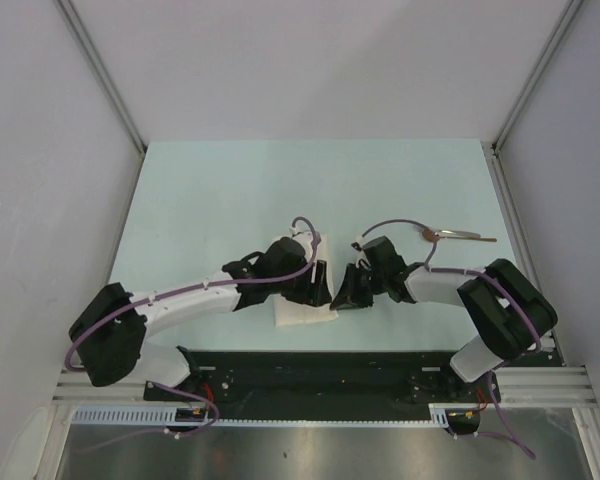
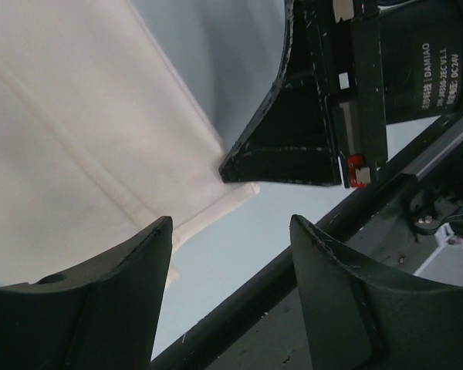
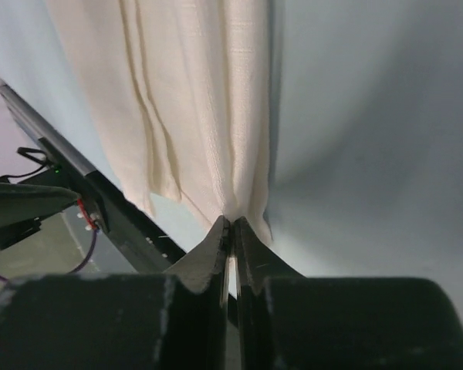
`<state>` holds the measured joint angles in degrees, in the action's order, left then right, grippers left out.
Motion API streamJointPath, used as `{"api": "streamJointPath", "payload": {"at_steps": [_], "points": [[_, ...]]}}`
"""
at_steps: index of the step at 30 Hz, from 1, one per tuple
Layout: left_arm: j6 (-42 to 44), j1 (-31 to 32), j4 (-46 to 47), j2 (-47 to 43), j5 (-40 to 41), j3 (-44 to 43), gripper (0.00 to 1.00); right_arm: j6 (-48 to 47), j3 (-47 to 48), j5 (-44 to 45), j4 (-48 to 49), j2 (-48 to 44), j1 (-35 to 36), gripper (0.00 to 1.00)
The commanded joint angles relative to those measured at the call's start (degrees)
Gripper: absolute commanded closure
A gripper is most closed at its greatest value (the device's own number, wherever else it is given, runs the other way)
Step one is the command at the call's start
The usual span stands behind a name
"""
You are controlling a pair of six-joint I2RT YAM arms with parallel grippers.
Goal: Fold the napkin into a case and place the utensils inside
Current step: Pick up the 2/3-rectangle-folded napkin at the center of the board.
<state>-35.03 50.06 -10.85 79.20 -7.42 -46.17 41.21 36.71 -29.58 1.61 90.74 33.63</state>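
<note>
right tool (image 3: 231, 225) pinches napkin (image 3: 193, 92) | motor label (image 2: 432, 58): DAMIAO, rest possibly DC24V

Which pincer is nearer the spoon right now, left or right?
Right. The right pincer pinches the napkin edge; the spoon lies farther out on the table, to its right. The left pincer sits open over the napkin, farther from the spoon.

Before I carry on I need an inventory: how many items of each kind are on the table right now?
napkin: 1
spoon: 1
other utensil: 1
Total: 3
</note>
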Motion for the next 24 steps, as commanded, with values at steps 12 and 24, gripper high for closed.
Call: {"api": "streamJointPath", "payload": {"at_steps": [12, 24], "points": [[0.4, 17.69, -15.15, 8.42, 29.63, -10.24, 0.27, -0.76, -2.09, 8.4, -18.27, -22.17, -13.66, 0.33], [1.45, 21.65, -21.14, 23.01, 29.48, -21.41, 0.34, -2.8, -4.54, 7.35, -20.16, -27.64, -17.98, 0.32]]}}
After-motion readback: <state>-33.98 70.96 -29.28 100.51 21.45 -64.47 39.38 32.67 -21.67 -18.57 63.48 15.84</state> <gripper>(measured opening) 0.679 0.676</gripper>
